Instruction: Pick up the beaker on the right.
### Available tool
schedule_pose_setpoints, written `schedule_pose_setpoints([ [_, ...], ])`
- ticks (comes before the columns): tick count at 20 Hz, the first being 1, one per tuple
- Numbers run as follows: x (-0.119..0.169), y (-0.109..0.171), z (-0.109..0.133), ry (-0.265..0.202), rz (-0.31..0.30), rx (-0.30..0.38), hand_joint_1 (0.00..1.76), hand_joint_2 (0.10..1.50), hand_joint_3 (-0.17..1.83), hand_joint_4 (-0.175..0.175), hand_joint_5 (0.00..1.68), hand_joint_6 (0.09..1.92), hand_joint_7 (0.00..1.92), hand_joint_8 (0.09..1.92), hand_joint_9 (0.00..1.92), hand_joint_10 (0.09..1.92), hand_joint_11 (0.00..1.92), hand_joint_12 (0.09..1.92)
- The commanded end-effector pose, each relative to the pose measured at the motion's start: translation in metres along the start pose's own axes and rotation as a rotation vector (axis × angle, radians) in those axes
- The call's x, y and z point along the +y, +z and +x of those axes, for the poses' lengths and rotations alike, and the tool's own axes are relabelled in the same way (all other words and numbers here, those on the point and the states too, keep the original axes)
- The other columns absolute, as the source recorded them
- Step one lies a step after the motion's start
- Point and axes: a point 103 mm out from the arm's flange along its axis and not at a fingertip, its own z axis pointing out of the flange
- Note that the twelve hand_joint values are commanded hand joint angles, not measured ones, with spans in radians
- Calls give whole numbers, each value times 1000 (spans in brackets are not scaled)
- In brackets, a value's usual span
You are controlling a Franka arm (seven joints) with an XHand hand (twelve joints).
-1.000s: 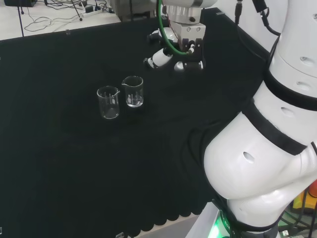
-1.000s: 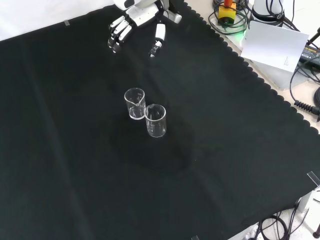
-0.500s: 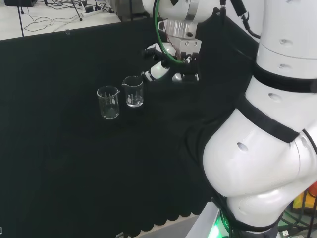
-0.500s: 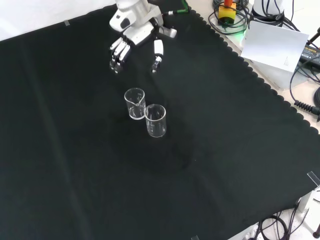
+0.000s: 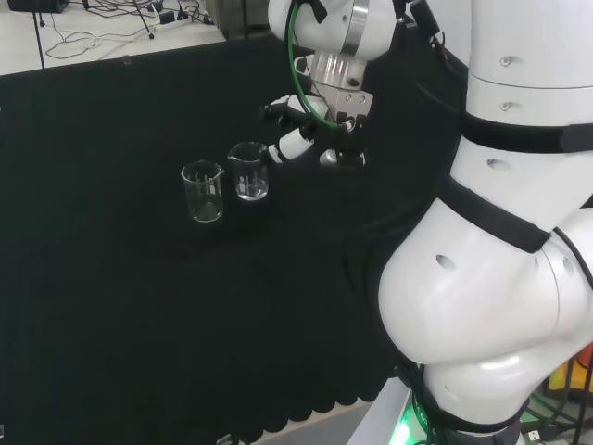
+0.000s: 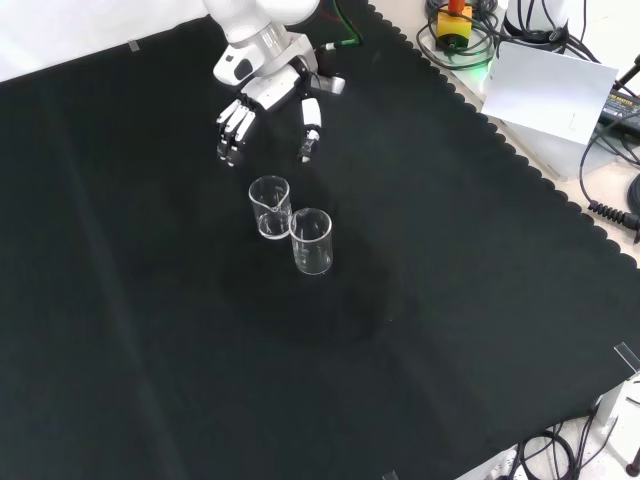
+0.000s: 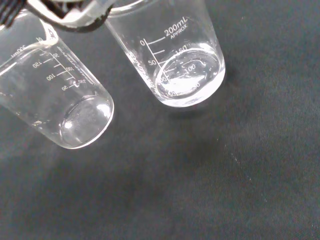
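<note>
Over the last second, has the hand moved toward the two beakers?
Yes. In the front view the hand has come down the picture toward the nearer beaker, which stands where it was beside the other beaker. The hand touches neither.

Black cloth [image 6: 150,330] with a scalloped edge covers the bench. In the head view's upper left, cables [image 5: 102,23] trail over a pale floor. In the front view's upper right lies a white sheet [image 6: 555,95] among black cables.
</note>
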Motion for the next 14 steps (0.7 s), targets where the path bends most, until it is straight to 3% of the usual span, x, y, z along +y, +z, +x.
schedule_pose_setpoints([
  [1,11,10,-11,-17,-14,62,774,616,510,-12,304,87,102,565,283,668,0,1398],
  [14,32,31,-22,-98,-57,127,774,590,511,-21,346,87,129,574,305,666,0,1402],
])
